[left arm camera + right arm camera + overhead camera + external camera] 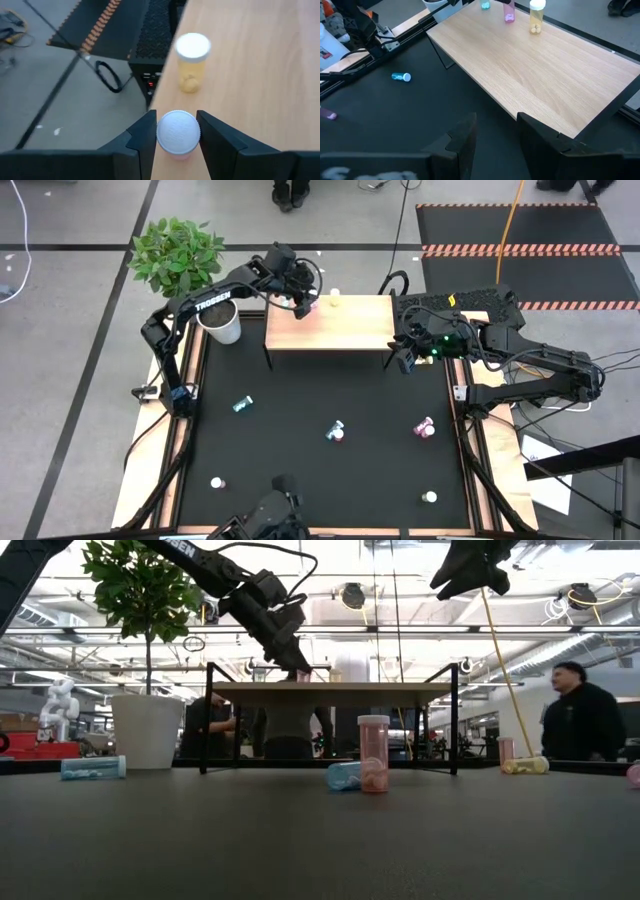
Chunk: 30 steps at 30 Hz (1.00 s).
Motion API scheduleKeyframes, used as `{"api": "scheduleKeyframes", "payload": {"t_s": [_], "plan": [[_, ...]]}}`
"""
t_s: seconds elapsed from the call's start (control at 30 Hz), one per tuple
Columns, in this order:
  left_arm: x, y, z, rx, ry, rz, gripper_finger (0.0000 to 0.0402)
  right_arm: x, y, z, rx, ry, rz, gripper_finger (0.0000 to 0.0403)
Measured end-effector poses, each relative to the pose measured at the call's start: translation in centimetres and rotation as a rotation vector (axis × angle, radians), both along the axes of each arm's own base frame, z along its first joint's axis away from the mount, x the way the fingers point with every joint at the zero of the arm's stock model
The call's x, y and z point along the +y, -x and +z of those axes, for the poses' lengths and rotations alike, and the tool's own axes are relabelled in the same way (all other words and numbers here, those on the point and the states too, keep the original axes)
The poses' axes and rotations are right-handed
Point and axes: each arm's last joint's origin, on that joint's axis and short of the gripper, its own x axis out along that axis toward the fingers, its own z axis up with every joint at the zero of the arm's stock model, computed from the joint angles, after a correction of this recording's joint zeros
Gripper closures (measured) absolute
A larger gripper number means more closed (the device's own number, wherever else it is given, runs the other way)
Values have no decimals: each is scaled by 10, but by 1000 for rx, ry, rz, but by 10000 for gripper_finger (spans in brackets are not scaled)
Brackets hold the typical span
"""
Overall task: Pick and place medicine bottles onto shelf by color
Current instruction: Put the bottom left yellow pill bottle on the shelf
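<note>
With the left gripper (177, 137) jaws clamped on a pink bottle (178, 134) at its white cap, standing on the shelf (260, 75), it looks light, rigid and slick, while the right gripper (495, 132) hangs empty, jaws apart.

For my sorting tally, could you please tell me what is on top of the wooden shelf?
A yellow bottle stands on the shelf, beside a pink bottle in the left gripper. The gripper holds that bottle's cap.

Grey floor (80, 330) with dark lines, black mat (500, 225) with striped edges, potted plant (178, 252), bright ceiling lights (420, 580), people (583, 720) behind.
</note>
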Motion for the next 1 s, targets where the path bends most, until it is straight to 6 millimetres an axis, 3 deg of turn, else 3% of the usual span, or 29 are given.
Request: {"api": "scheduleKeyframes", "payload": {"t_s": [0.6,1.0], "plan": [[3,5,-1,18,15,30,264,0,0,0,2,-1,1,266],[3,5,-1,19,23,34,223,0,0,0,3,1,2,266]]}}
